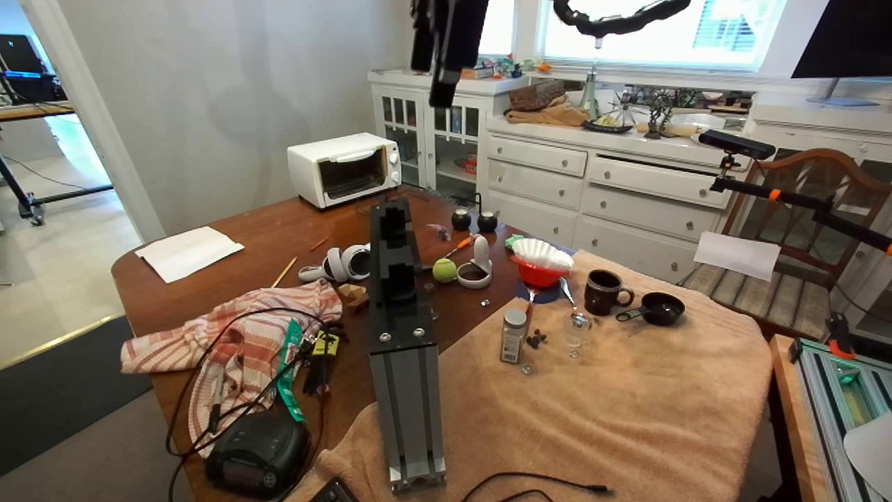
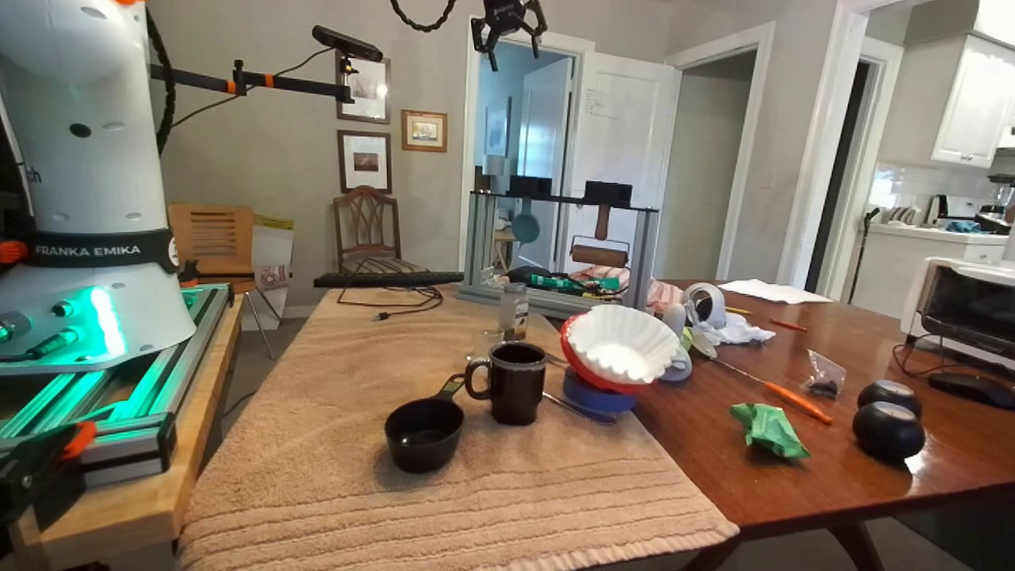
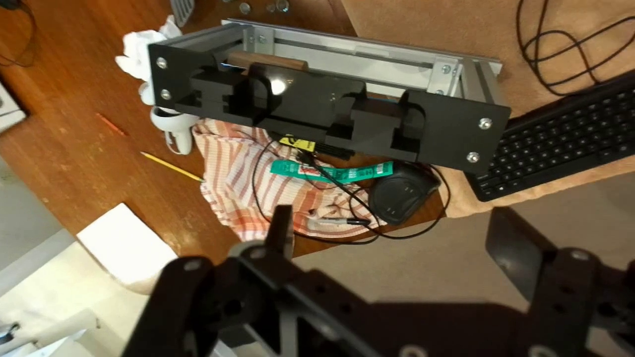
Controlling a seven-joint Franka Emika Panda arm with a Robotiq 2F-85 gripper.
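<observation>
Pointing down, higher than the black-topped rack (image 1: 404,335) — jaws spread wide, holding nothing

The rack (image 3: 312,99) has smooth grey metal posts (image 1: 408,418) and a glossy, plastic-like black top plate (image 1: 401,317); the hand (image 3: 394,233) is matt black. Polished wood gives the table (image 3: 64,124) its sheen. The tan towel (image 2: 317,412) is rough cloth, the mug (image 2: 519,388) glazed ceramic by its look, the coffee filter (image 2: 618,345) thin pleated paper.
</observation>
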